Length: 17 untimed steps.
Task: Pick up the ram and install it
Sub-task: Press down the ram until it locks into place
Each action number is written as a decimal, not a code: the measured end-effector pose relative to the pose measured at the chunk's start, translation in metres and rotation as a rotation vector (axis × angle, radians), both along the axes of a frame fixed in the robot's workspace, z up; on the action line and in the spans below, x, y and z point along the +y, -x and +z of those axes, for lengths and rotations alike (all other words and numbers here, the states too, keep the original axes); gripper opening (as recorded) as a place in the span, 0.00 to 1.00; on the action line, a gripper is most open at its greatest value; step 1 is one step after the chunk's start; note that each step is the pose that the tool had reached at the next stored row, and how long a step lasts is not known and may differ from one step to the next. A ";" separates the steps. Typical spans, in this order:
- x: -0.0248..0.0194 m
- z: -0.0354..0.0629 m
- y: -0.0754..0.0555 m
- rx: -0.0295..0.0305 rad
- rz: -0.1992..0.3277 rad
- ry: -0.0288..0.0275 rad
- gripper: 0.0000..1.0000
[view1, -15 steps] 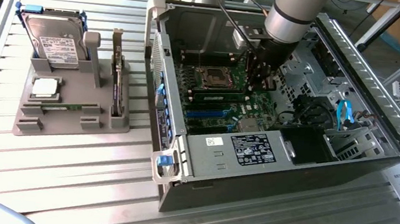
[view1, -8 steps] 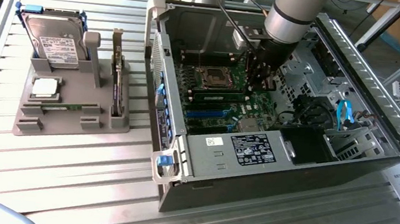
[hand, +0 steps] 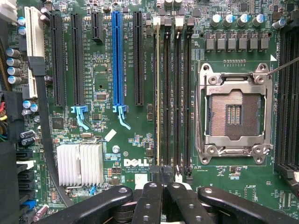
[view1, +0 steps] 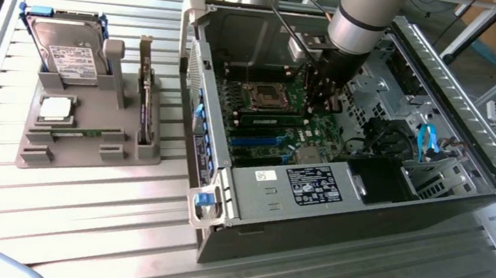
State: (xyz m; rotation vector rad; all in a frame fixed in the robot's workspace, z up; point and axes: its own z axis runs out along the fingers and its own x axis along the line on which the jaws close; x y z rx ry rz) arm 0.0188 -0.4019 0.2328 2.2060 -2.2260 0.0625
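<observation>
The ram (hand: 157, 93) is a thin green stick standing edge-on in one of the long dark memory slots beside the CPU socket (hand: 233, 112). In the exterior view the ram (view1: 266, 121) lies along the motherboard just below the socket (view1: 260, 97). My gripper (hand: 163, 177) is shut, its dark fingertips pressed together right over one end of the stick. They do not pinch the ram; whether they rest on it is not visible. My arm reaches down into the open computer case (view1: 223, 199), with the gripper (view1: 318, 107) low over the board.
Empty slots (hand: 180, 93) run alongside the ram; a blue card slot (hand: 117, 60) and a silver heatsink (hand: 79, 163) lie farther off. Outside the case, a grey holder (view1: 81, 142) carries a hard drive (view1: 72, 51), an upright card (view1: 146, 100) and a processor (view1: 55, 108).
</observation>
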 end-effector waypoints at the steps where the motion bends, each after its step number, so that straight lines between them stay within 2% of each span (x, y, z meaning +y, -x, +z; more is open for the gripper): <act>1: 0.0000 0.0000 0.000 0.0000 0.000 0.0001 0.10; 8: 0.0000 -0.0014 -0.001 0.0000 0.000 0.0000 0.10; 9: 0.0001 0.0000 -0.001 -0.0003 0.000 -0.0009 0.10; 11: 0.0000 0.0162 -0.001 0.0000 0.000 0.0019 0.10; 17: 0.0000 0.0218 -0.001 0.0000 0.000 0.0021 0.10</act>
